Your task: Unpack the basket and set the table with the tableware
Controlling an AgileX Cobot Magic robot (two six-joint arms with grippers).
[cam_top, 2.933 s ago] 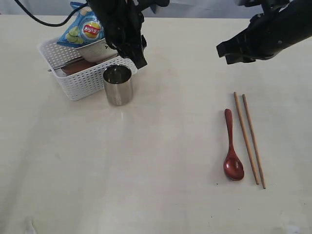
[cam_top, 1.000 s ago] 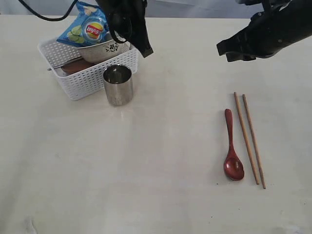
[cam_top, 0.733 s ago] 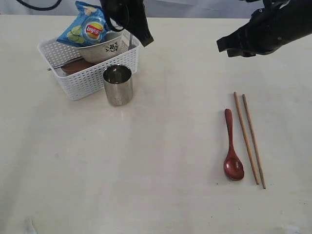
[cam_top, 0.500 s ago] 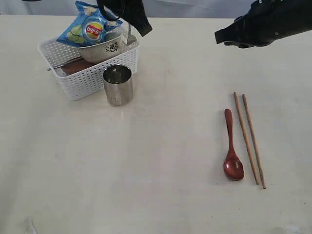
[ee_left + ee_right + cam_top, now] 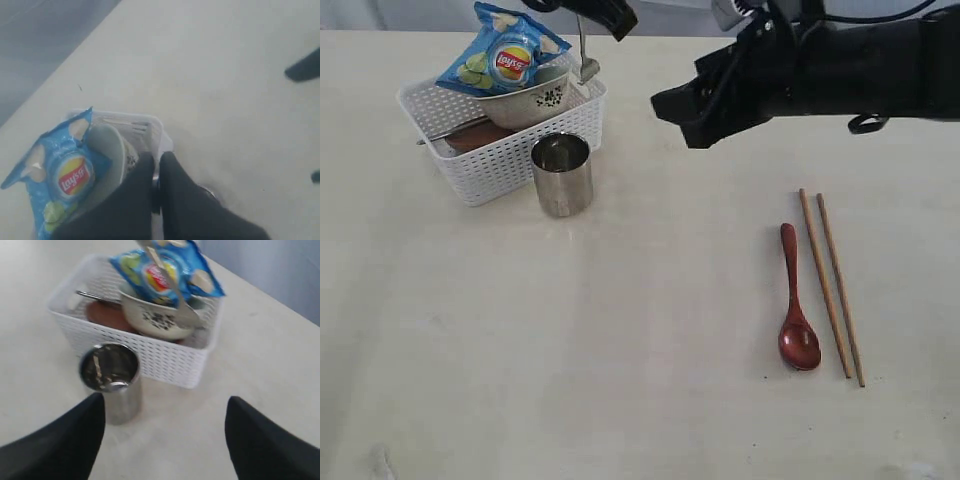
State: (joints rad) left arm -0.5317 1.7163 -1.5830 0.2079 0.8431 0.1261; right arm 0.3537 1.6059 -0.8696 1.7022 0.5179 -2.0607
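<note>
Exterior view: with left gripper (image 5: 156, 162) pinching, seemingly, the fork (image 5: 584, 50) and right gripper (image 5: 680, 115) spread wide, lift clear of basket (image 5: 490, 165)

- White perforated plastic basket (image 5: 490, 165), upper left: matt.
- Cylindrical steel cup (image 5: 562, 175): polished, reflective metal.
- Thin silver metal utensil (image 5: 582, 45), top: shiny.
- Dark red spoon (image 5: 798, 340), right: glossy, lacquered look.
- Brown wooden chopsticks (image 5: 825, 285): matt.
- Blue crisp bag (image 5: 500, 55): glossy film.
- Pale cream surface (image 5: 620, 350): smooth, matt, faintly scuffed.
</note>
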